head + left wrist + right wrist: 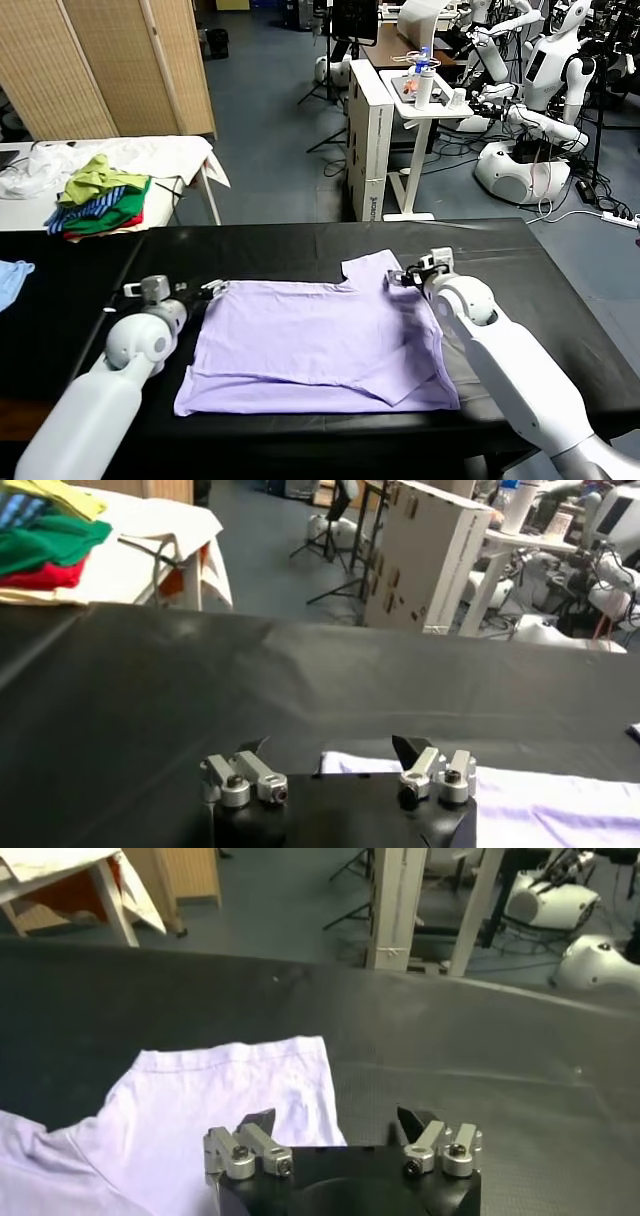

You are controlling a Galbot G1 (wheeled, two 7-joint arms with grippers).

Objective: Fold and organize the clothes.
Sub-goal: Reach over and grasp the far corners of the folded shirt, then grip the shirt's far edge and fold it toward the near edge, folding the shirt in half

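The clothes, one pale lavender T-shirt (320, 340), lie flat on the black table (280, 245), with the lower part folded over on itself. My left gripper (212, 288) is low at the shirt's far left corner. In the left wrist view the left gripper (330, 748) is open and a corner of the shirt (350, 764) lies between its fingers. My right gripper (398, 276) rests at the far right sleeve. It is open in the right wrist view (335, 1120), and the sleeve's edge (310, 1108) runs between its fingertips.
A pile of green, yellow and red garments (100, 200) lies on a white table at the back left. A light blue cloth (12, 275) lies at the black table's left edge. A white cabinet (370, 140) and other robots (540, 100) stand behind.
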